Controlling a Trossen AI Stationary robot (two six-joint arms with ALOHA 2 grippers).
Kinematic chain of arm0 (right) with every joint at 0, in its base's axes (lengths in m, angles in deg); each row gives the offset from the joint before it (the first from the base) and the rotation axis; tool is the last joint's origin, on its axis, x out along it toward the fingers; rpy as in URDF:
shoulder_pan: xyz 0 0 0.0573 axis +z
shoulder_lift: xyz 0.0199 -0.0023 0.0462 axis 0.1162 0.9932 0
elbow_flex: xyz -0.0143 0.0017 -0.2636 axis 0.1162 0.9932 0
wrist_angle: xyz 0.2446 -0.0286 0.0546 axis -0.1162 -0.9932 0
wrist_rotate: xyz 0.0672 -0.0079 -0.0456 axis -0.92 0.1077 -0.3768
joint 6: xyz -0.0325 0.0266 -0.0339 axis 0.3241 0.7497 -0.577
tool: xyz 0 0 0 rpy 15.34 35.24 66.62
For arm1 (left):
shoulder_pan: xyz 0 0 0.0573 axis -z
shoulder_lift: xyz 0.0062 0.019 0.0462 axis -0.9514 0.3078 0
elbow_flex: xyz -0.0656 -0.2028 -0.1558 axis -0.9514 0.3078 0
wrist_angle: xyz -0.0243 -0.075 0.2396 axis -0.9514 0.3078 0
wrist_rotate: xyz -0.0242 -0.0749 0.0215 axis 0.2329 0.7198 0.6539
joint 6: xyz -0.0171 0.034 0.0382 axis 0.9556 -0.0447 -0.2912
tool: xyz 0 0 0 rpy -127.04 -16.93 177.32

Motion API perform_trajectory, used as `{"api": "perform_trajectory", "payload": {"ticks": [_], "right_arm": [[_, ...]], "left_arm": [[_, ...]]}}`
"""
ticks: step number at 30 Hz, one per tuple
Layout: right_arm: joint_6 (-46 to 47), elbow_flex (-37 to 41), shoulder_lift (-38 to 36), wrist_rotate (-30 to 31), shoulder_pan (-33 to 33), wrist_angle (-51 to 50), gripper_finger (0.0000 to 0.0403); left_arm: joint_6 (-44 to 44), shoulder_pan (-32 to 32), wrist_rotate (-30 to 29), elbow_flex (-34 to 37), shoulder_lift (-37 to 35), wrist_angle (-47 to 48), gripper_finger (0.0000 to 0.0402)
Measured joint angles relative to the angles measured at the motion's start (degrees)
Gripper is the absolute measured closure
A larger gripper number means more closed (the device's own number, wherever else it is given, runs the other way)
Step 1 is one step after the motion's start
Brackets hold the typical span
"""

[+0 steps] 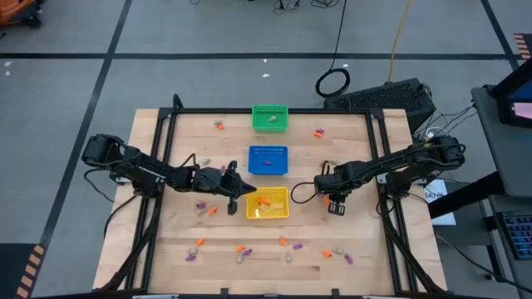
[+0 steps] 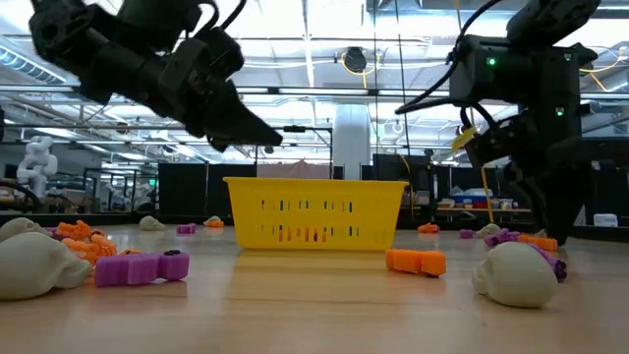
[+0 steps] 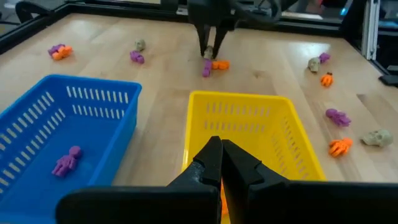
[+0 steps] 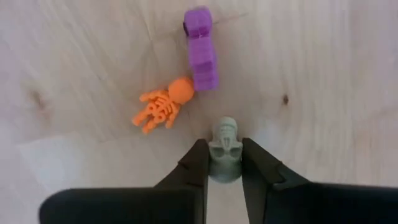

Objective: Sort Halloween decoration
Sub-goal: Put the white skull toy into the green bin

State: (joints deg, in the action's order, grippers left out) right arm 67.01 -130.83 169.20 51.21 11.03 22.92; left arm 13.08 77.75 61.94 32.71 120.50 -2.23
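- While the right gripper [image 4: 225, 163] is hanging just above a pale beige-green skull figure [image 4: 224, 149] with its two dark fingers nearly shut, the figure is lying on the wooden table [image 4: 323, 74] with its long axis running straight up the right wrist frame, head end pointing away from the fingers.
- Just above it in that frame, an orange skeleton [image 4: 160, 108] is lying slanted toward the lower left, its head touching a blocky purple trinket [image 4: 201, 48] that is standing lengthwise up the frame.
- In the high view, the right gripper [image 1: 335, 203] is sitting right of centre, beside the yellow basket [image 1: 268, 203], with bare wood showing between them.
- The left gripper [image 3: 221, 163] is hanging with its fingers pressed together and holding nothing, at the near rim of the yellow basket [image 3: 242, 102]; a blue basket [image 3: 37, 118] at the left of that frame is holding one purple figure [image 3: 66, 160].
- A green basket [image 1: 270, 117] is sitting at the top centre of the high view, above the blue one.
- All the baskets are rectangular, slotted plastic; the tabletop is pale grained wood framed by black rails [image 1: 374, 149].
- More trinkets are lying scattered along the lower edge of the high view, and open wood is showing around them.
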Motion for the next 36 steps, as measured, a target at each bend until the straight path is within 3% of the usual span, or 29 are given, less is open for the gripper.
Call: {"api": "perform_trajectory", "payload": {"ticks": [8, 16, 23, 33, 36], "right_arm": [[0.7, -8.6, -3.1, 0.5, -0.2, 0.8, 0.0361], [-1.6, -21.0, 1.5, 3.5, -6.7, 8.9, 0.0362], [-10.9, -35.9, 11.6, 4.8, -17.5, 8.0, 0.0361], [-26.8, -58.5, 31.9, 4.4, -33.2, 0.2, 0.036], [-30.4, -64.2, 37.6, 0.2, -37.1, -0.8, 0.036]], "left_arm": [[1.0, -3.7, 0.5, 7.7, -2.0, -7.7, 0.0394], [1.2, -5.3, 2.0, 11.1, -2.8, -13.1, 0.0394], [0.2, -5.3, 2.2, 11.1, -2.8, -13.2, 0.0394], [0.1, -5.3, 2.2, 11.1, -2.8, -13.2, 0.0394], [0.1, -5.3, 2.2, 11.1, -2.8, -13.2, 0.0394]]}}
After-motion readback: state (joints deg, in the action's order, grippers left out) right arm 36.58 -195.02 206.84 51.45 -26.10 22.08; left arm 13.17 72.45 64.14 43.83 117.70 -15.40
